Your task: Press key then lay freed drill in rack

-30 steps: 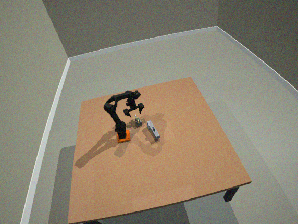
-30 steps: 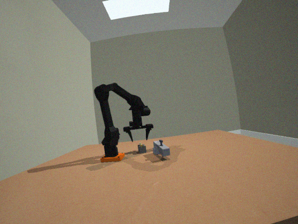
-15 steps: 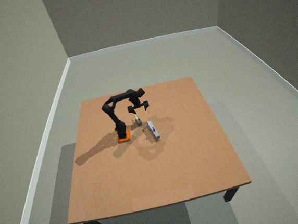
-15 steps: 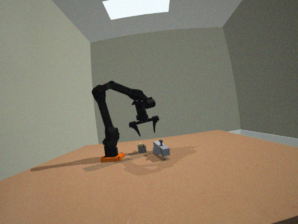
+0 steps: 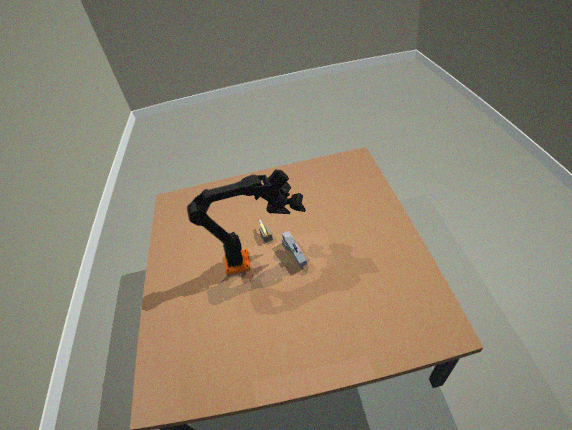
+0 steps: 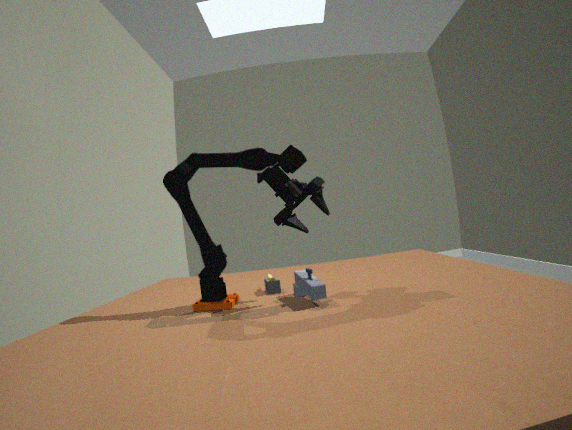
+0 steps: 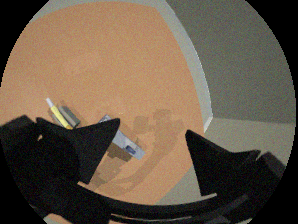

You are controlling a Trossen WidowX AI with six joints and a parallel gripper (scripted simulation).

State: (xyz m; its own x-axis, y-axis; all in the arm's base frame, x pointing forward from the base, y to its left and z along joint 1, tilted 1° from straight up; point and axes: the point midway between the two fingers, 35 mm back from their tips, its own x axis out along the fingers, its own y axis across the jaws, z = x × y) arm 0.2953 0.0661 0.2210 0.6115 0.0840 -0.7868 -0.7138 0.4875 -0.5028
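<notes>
The drill (image 5: 263, 229) (image 6: 270, 276) (image 7: 59, 116), yellow with a white end, lies along the top of the small dark grey rack (image 5: 269, 238) (image 6: 273, 287) (image 7: 71, 116). How deep it sits cannot be told. The blue-grey block (image 5: 301, 257) (image 6: 316, 290) (image 7: 119, 139) stands beside the rack, with the dark blue key (image 5: 296, 248) (image 6: 309, 273) (image 7: 130, 149) on its top; no drill shows in it. My gripper (image 5: 296, 211) (image 6: 318, 223) (image 7: 153, 127) is wide open and empty, tilted, high above the block. The left finger covers part of the block in the wrist view.
The arm's orange base (image 5: 237, 262) (image 6: 216, 303) stands on the wooden table (image 5: 310, 340) (image 6: 300, 380) (image 7: 115, 60), left of the rack and block in the top and exterior views. The arm's shadow falls across the table around the block. Room walls stand beyond the table edges.
</notes>
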